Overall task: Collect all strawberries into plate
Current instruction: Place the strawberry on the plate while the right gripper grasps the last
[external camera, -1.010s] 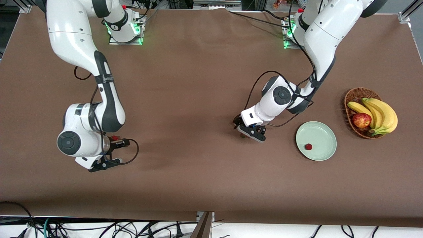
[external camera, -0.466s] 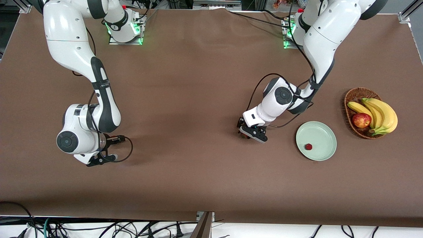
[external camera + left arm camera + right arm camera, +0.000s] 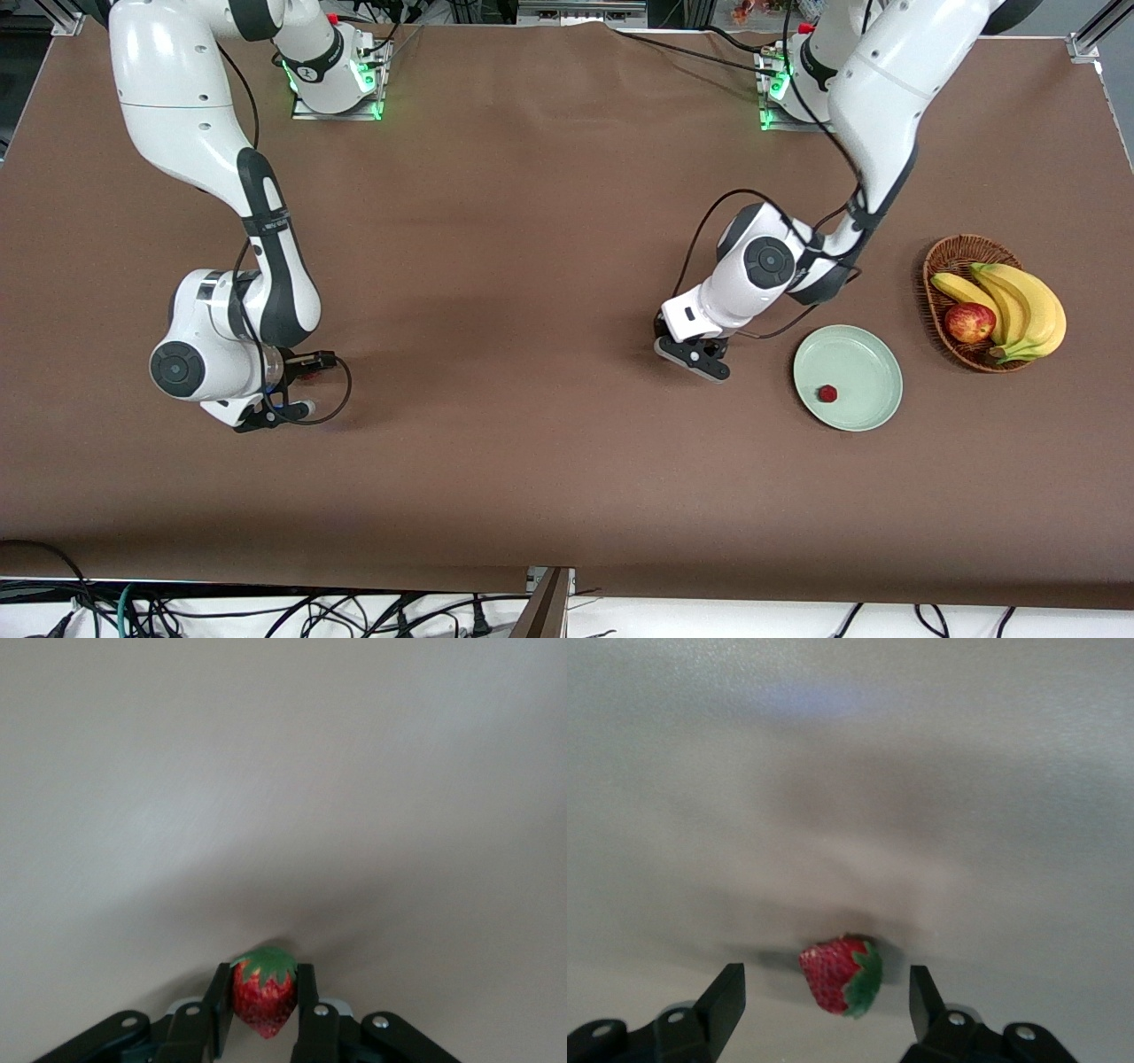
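Left wrist view: strawberry [image 3: 263, 997] between pincer [image 3: 263, 1010] fingers.

One strawberry [image 3: 827, 393] in plate [image 3: 864, 354], beside basket [image 3: 941, 266]

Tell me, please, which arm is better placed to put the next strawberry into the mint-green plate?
Left. The left claw is shut on a small red strawberry and sits beside the round mint-green plate. The right claw is open around another red strawberry, ungrasped, at the right arm's end of the table.

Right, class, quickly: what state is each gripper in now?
Left gripper: shut on a strawberry.
Right gripper: open, its fingers either side of another strawberry on the table.
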Tool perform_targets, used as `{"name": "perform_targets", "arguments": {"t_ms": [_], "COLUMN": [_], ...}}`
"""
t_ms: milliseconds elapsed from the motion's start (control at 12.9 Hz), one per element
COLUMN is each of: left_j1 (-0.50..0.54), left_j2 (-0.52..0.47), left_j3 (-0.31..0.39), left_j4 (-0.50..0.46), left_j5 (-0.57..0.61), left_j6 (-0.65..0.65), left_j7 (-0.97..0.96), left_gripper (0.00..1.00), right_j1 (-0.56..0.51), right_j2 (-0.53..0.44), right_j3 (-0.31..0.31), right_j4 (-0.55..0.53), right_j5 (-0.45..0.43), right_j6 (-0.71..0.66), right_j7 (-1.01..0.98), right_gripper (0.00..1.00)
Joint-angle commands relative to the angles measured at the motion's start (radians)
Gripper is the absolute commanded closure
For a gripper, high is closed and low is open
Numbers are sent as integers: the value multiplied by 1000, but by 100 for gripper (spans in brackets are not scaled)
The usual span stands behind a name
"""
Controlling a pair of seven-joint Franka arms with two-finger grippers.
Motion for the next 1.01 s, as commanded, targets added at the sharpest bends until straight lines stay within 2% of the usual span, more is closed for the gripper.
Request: {"name": "perform_targets", "arguments": {"t_ms": [0,155,311,388,621,777,854,932], "left_j1": [48,103,178,224,330,387,398,404], "left_j2": [-128,-143,-140,-128,-71,-7,3,3], "left_j3": [5,2,5,2,5,4,4,4], "left_j4": [27,62,67,73,68,61,53,49], "left_j5": [40,132,198,228,247,249,247,249], "left_j6": [-326,-431,-435,-417,-315,-239,-222,-220], "left_j7": [-2,91,293,405,636,711,714,714], "left_gripper": [100,100,100,100,100,100,88,47], "right_j1": [-13,-19,-19,-19,-19,-13,-8,1], "right_j2": [-40,-40,-39,-39,-40,-49,-57,-56], "right_j3": [7,7,7,7,8,14,16,17], "right_j4": [-52,-51,-51,-51,-43,-25,-20,3], "right_j5": [16,15,16,16,18,18,19,19], "right_j6": [26,29,35,41,38,29,29,26], "right_j7": [-51,-54,-54,-54,-51,-34,-28,1], "right_gripper": [41,55,59,61,82,84,84,85]}}
